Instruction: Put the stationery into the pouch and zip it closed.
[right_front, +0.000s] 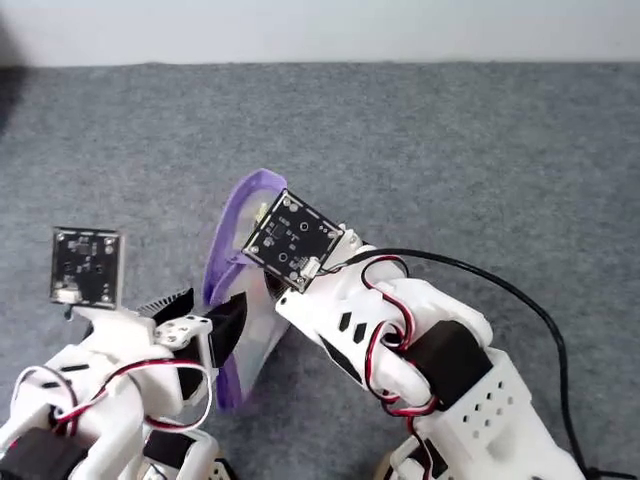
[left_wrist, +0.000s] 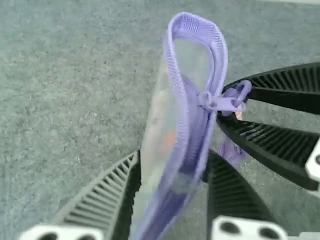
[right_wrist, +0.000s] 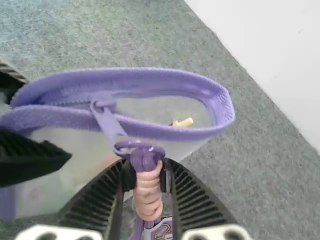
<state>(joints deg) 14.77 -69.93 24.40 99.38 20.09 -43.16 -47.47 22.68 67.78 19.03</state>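
The clear pouch with a purple zipper stands on edge between the two arms. My left gripper is part open around the pouch's zipped end, one finger on each side. My right gripper is shut on the purple zipper pull and its pink coiled charm. The slider sits partway along the zip, and the stretch beyond it gapes open as a loop. Inside, a yellow piece of stationery and something orange show through the plastic.
Grey carpet covers the table, with a white wall along the far edge. The right arm's wrist camera board hangs over the pouch, and its black cable loops off to the right.
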